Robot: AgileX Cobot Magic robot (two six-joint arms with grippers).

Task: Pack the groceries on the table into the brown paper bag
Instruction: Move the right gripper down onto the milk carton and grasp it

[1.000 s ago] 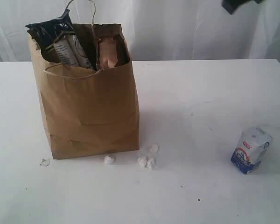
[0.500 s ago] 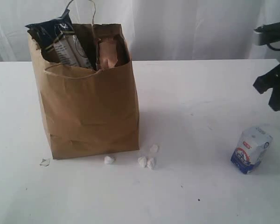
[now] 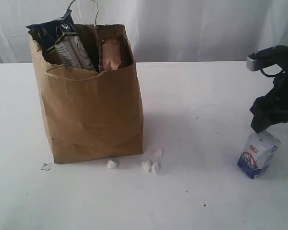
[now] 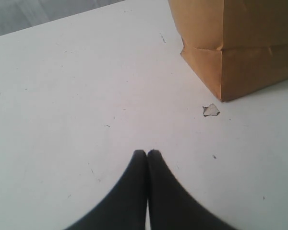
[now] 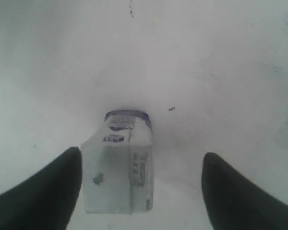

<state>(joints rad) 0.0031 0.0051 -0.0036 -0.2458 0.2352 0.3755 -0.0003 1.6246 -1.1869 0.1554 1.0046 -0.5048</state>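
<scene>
The brown paper bag point(image 3: 91, 110) stands upright on the left of the table point(image 3: 197, 96); its lower corner point(image 4: 240, 52) shows in the left wrist view. A long dark-blue packet point(image 3: 62, 43) and a brown-red pouch point(image 3: 113, 50) stick out of its top. A small white-blue carton point(image 3: 258, 154) stands at the right. My right gripper point(image 3: 266, 125) hangs open just above it; the carton point(image 5: 119, 167) sits between the spread fingers, close to one of them. My left gripper point(image 4: 147, 152) is shut and empty over bare table.
Several small white crumbs point(image 3: 151, 165) lie in front of the bag's right corner. A torn scrap point(image 4: 211, 110) lies by the bag's left corner. A white curtain point(image 3: 206, 28) hangs behind the table.
The right arm has come down from the top right to just above the carton, and its fingers have spread apart. The left gripper stays shut.
</scene>
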